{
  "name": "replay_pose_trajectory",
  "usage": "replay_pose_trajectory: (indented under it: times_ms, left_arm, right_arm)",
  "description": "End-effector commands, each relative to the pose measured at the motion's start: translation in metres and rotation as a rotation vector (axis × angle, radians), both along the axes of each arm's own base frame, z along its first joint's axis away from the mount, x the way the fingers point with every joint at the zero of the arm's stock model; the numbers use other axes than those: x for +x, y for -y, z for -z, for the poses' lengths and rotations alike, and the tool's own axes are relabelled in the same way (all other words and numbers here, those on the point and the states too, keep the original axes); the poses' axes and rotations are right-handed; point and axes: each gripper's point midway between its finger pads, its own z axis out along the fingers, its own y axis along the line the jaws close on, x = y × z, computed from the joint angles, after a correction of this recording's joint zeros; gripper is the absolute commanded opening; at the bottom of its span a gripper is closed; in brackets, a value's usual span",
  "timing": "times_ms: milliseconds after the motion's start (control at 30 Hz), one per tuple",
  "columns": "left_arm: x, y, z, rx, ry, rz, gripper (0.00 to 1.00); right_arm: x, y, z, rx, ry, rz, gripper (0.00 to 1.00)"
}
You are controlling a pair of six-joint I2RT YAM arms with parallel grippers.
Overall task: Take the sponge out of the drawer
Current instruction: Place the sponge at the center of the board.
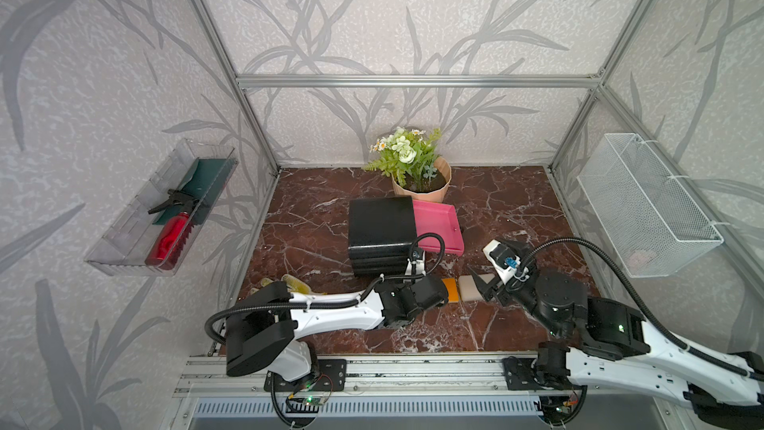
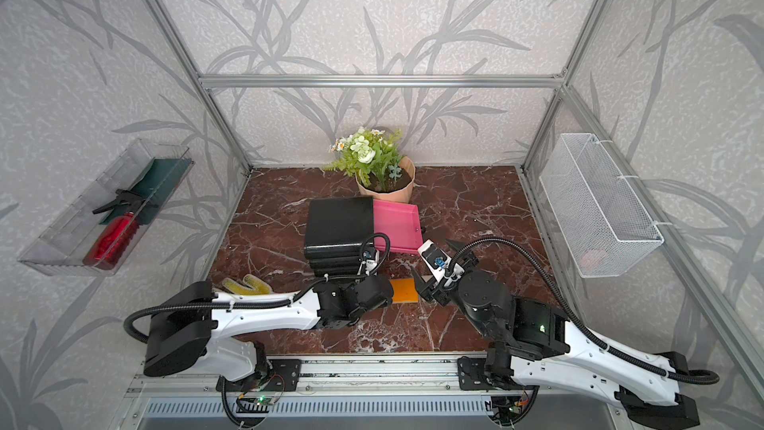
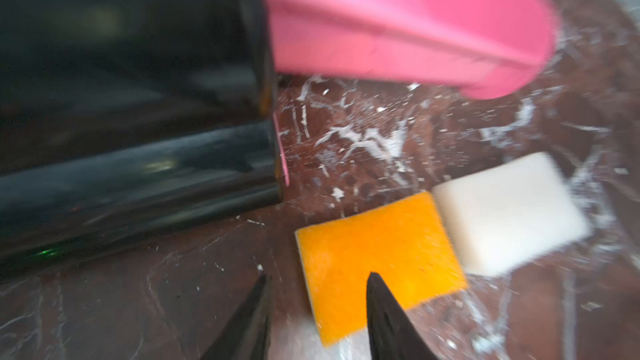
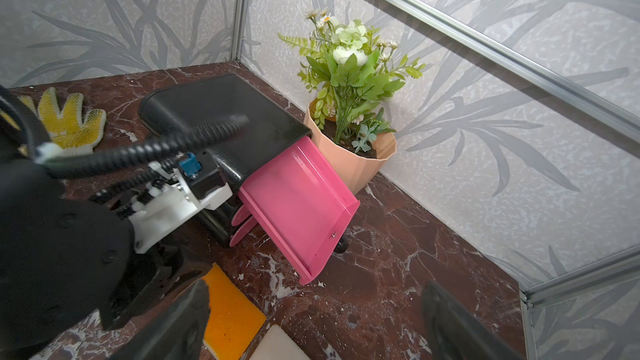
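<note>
The orange sponge (image 1: 450, 289) lies flat on the marble table, outside the pink drawer (image 1: 438, 229), which stands pulled out of the black cabinet (image 1: 382, 233). In the left wrist view my left gripper (image 3: 320, 306) is open just over the sponge's (image 3: 377, 254) near edge, one fingertip (image 3: 375, 292) above the orange face, holding nothing. A white block (image 3: 509, 212) lies against the sponge's far side. My right gripper (image 4: 311, 306) hangs wide open above the block (image 4: 277, 344) and the sponge (image 4: 230, 309). The drawer (image 4: 301, 202) looks empty inside.
A potted plant (image 1: 421, 184) stands behind the cabinet. A yellow glove (image 1: 289, 283) lies partly under my left arm. A white wire basket (image 1: 649, 204) hangs on the right wall. A clear tray (image 1: 124, 237) holding a red spray bottle hangs on the left wall.
</note>
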Motion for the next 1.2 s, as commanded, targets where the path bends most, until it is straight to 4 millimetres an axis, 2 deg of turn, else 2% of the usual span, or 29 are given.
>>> replay_pose_trajectory:
  times_ms: [0, 33, 67, 133, 167, 200, 433, 500, 600, 700, 900, 1000, 1167]
  left_arm:
    - [-0.004, -0.003, -0.059, -0.029, 0.102, 0.035, 0.48]
    - [-0.007, -0.005, -0.069, -0.040, 0.105, 0.046, 0.49]
    - [-0.010, -0.009, -0.077, -0.049, 0.101, 0.053, 0.54]
    - [-0.017, -0.017, -0.090, -0.077, 0.096, 0.072, 0.84]
    - [-0.019, -0.022, -0.097, -0.091, 0.098, 0.077, 0.95]
    - [-0.021, -0.028, -0.103, -0.102, 0.104, 0.073, 0.99]
    - [-0.023, -0.076, -0.139, -0.050, 0.132, 0.031, 0.99]
    - [-0.021, -0.090, -0.144, -0.025, 0.080, 0.028, 0.99]
    - [-0.013, -0.102, -0.148, -0.093, -0.058, 0.038, 0.99]
    - [0.003, -0.130, -0.153, -0.102, -0.127, -0.020, 0.99]
    - [0.034, -0.167, -0.143, -0.039, -0.208, -0.106, 0.99]
    - [0.047, -0.174, -0.136, -0.105, -0.210, -0.129, 0.99]
    - [0.054, -0.177, -0.128, -0.161, -0.202, -0.116, 0.99]
  right_arm:
    - [0.010, 0.013, 0.000, 0.024, -0.020, 0.084, 0.97]
    - [0.012, 0.014, 0.002, 0.037, -0.036, 0.095, 0.98]
    - [0.016, 0.018, 0.005, 0.051, -0.056, 0.113, 0.98]
    - [0.023, 0.024, 0.011, 0.075, -0.098, 0.148, 0.99]
    - [0.029, 0.030, 0.017, 0.086, -0.127, 0.181, 0.99]
    - [0.033, 0.032, 0.021, 0.100, -0.159, 0.199, 0.99]
    - [0.055, 0.039, 0.050, 0.165, -0.318, 0.269, 0.99]
    - [0.057, 0.039, 0.056, 0.185, -0.349, 0.273, 0.99]
    - [0.061, 0.038, 0.064, 0.222, -0.389, 0.279, 0.99]
    - [0.064, 0.037, 0.071, 0.254, -0.430, 0.275, 0.99]
    - [0.067, 0.037, 0.080, 0.271, -0.473, 0.281, 0.99]
    - [0.067, 0.037, 0.086, 0.276, -0.493, 0.281, 0.99]
    - [0.069, 0.036, 0.096, 0.286, -0.524, 0.284, 0.99]
